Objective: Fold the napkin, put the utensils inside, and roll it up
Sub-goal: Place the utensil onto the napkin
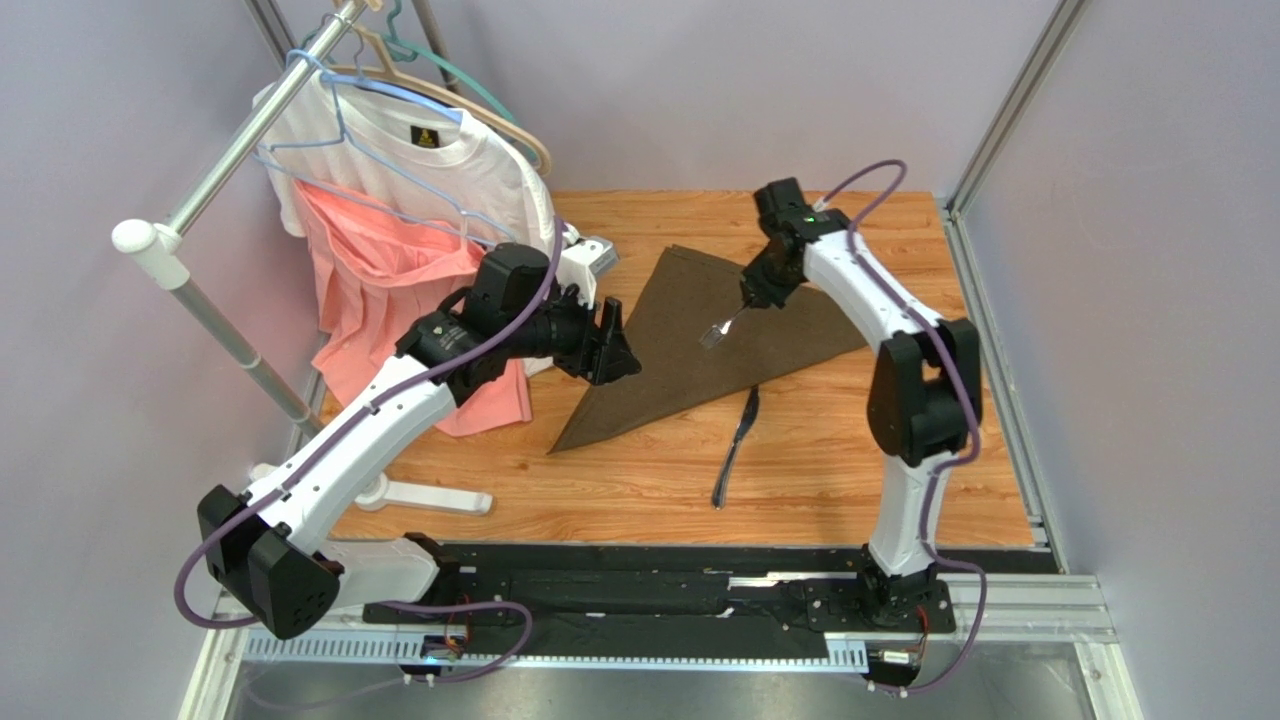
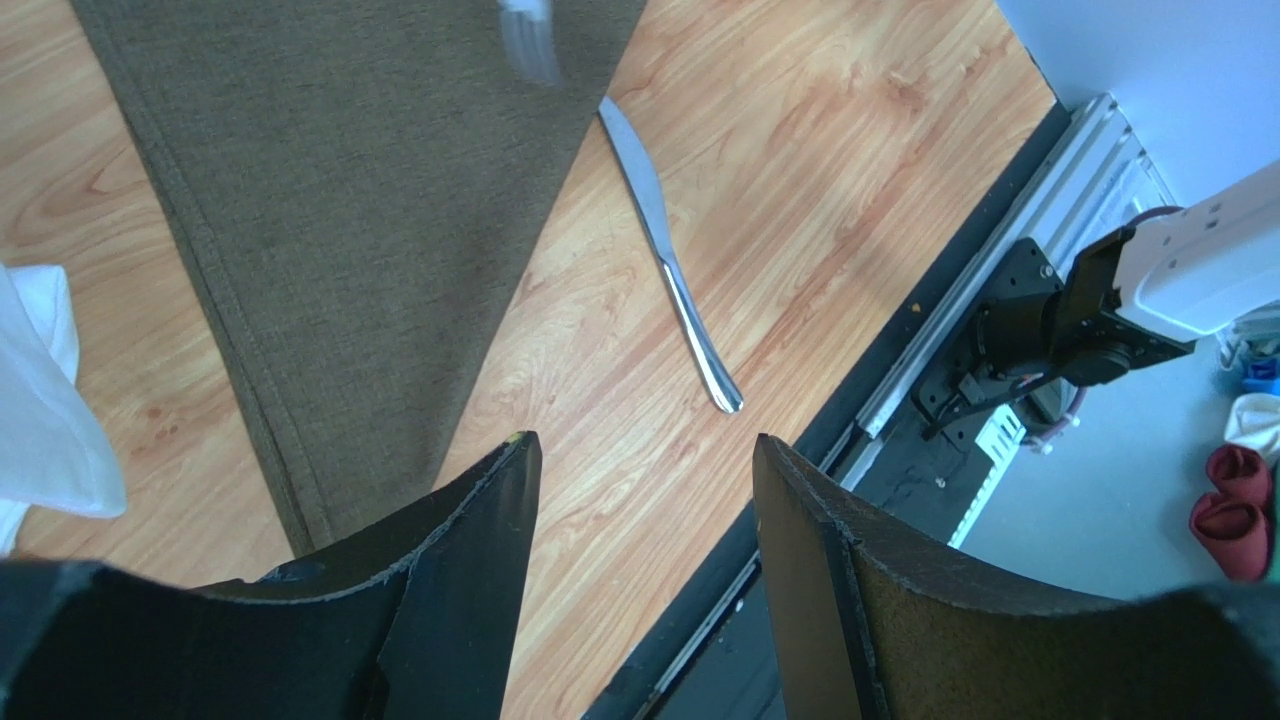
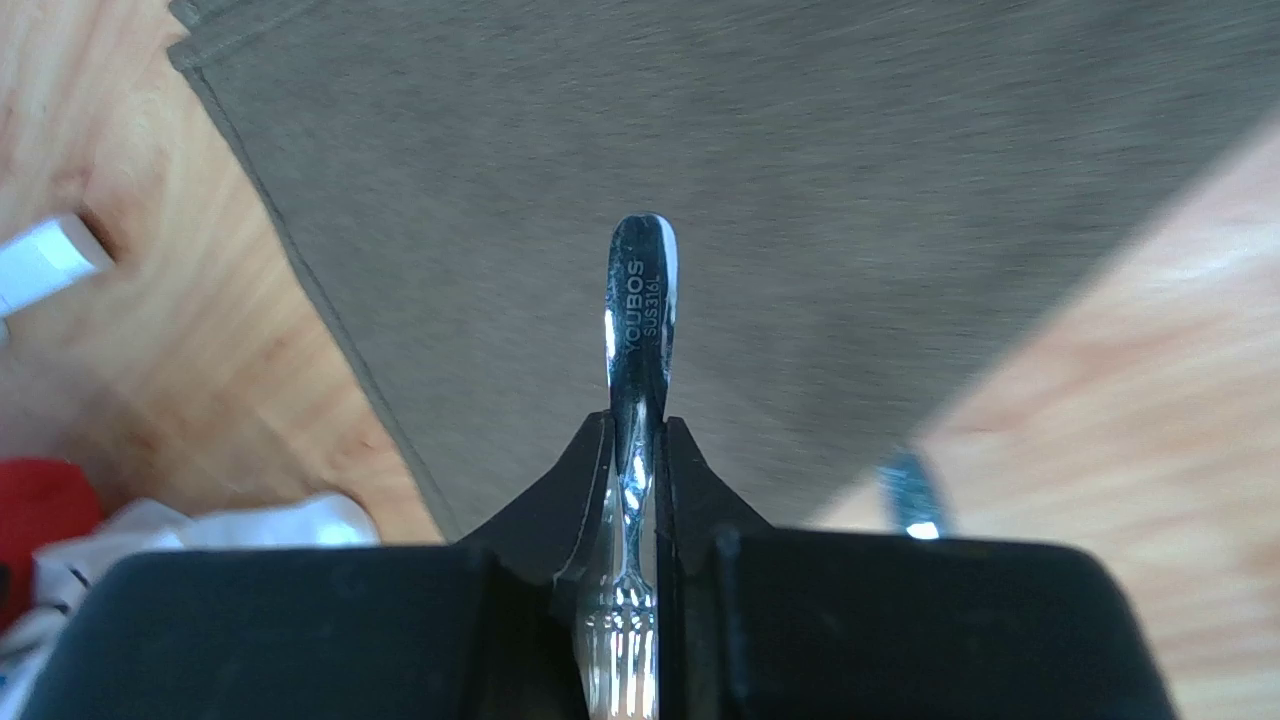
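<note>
- While the napkin [image 1: 684, 338] lies flat on the wooden bench [image 1: 631, 488], it shows as a dark olive-brown woven triangle with a stitched hem. Its long point reaches under the left hand [image 1: 613, 345] and its broad end spreads below the right hand [image 1: 747, 300].
- The fork [image 3: 640, 300] is silver and is pinched between the right hand's fingers. Its rounded, engraved end sticks out past the fingertips, above the cloth.
- From above, the fork hangs slanted from that hand over the middle of the napkin. I cannot tell whether it touches the cloth.
- The knife [image 2: 669, 270] is slim and silver. It lies bare on the bench ahead of the left hand, its blade tip just beside the napkin's edge and its handle pointing away from the cloth.
- The left hand hovers with its fingers spread wide and nothing between them. One finger [image 2: 466, 555] is over the napkin's hem and the other is over bare wood.
- The left arm stretches across from the rack side, the right arm reaches in from the right side.
- A white T-shirt [image 1: 451, 158] and a pink garment [image 1: 368, 293] hang behind the left hand.
</note>
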`<state>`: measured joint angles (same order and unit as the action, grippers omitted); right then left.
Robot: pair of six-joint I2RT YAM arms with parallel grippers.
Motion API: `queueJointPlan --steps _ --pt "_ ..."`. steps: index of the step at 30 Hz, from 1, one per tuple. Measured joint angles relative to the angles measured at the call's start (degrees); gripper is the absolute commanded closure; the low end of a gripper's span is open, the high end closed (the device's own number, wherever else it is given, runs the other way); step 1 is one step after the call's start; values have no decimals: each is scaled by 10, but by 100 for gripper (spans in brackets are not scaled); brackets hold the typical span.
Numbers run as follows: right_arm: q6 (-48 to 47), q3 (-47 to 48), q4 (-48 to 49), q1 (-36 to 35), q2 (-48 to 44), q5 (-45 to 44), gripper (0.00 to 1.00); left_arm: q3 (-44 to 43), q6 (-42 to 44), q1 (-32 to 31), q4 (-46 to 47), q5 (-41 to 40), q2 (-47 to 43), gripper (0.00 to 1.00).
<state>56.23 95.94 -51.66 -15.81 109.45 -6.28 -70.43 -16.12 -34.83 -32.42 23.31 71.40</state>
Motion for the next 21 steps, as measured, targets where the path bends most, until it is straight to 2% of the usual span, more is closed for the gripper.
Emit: queueJointPlan --steps 3,7,14,21 --pt "60 71 -16 -33 76 -26 100 5 0 8 0 4 -3 37" --pt "137 99 -48 -59 130 -57 100 13 -1 19 2 12 -9 37" --pt "239 111 -109 -76 152 -89 100 19 -3 26 5 24 -19 37" --pt "266 178 -156 -77 193 -97 100 24 -4 27 11 34 -26 37"
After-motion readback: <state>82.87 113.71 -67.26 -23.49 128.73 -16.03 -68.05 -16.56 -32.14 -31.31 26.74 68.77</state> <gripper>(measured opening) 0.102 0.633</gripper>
